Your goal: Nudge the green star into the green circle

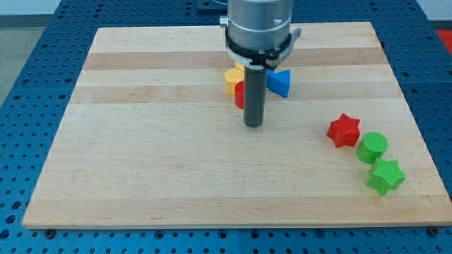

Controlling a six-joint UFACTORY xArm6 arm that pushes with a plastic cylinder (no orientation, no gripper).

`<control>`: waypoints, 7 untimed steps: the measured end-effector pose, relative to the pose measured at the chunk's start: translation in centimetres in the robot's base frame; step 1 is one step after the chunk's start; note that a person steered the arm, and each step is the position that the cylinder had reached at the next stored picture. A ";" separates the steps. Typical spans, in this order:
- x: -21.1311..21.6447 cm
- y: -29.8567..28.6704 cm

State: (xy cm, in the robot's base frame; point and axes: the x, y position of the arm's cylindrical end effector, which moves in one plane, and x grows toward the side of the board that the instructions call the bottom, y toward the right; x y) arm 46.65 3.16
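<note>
The green star [385,176] lies near the view's bottom right corner of the wooden board [141,155]. The green circle [372,147] sits just above it and slightly to the left, touching or nearly touching it. The dark rod comes down from the top centre, and my tip [253,125] rests on the board in the middle, far to the left of both green blocks.
A red star [344,130] lies just up and left of the green circle. Behind the rod sit a yellow block [233,77], a red block [240,94] and a blue block [279,82], partly hidden. The board's right edge is close to the green blocks.
</note>
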 end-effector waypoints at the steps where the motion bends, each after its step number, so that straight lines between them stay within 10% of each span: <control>1: 3.5 1.3; 7: 13.9 11.5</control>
State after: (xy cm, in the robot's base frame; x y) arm 60.59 14.64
